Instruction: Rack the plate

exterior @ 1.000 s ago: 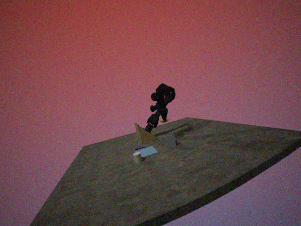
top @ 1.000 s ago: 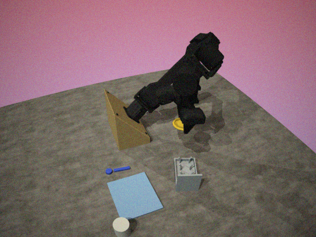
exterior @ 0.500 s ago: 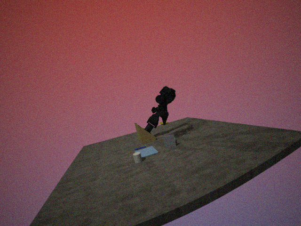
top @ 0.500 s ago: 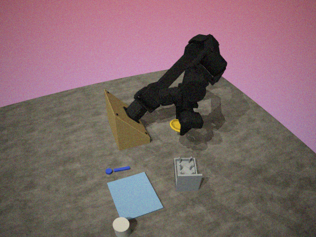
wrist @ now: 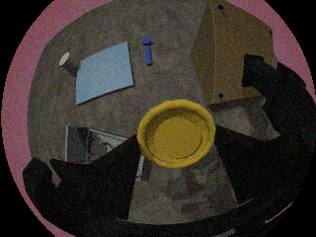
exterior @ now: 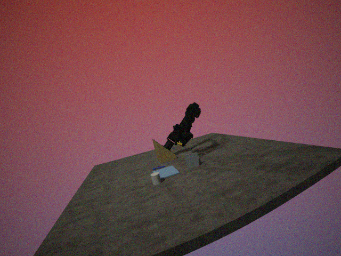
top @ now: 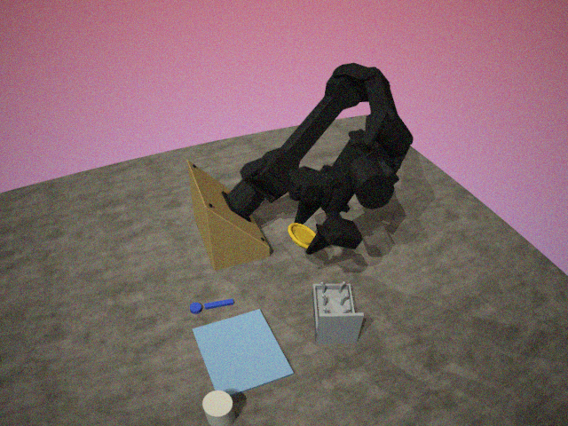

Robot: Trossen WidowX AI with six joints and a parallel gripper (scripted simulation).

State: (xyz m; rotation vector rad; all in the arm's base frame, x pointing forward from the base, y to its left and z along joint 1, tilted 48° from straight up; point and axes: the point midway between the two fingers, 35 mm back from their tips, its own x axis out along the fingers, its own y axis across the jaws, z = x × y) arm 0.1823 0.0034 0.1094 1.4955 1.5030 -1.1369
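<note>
The yellow plate (top: 300, 234) (exterior: 179, 143) (wrist: 173, 138) is held off the table, tilted in the top view, with its open face showing in the wrist view. My gripper (top: 303, 237) (wrist: 176, 134) is shut on the plate, one finger at each of two opposite sides of its rim. The grey dish rack (top: 338, 328) (exterior: 192, 160) stands on the table, nearer the top camera than the plate. Small upright rails stand in two rows inside it. In the wrist view the rack (wrist: 75, 144) is at the lower left, partly hidden by a finger. The plate is outside the rack.
A tan wedge-shaped block (top: 229, 238) (exterior: 163, 154) (wrist: 232, 59) stands beside the arm. A light blue mat (top: 240, 351) (exterior: 169, 171) (wrist: 105, 74) lies left of the rack in the top view, with a blue spoon-like thing (top: 219, 303) (wrist: 148, 54) behind it and a pale cylinder (top: 217, 404) (exterior: 155, 178) before it.
</note>
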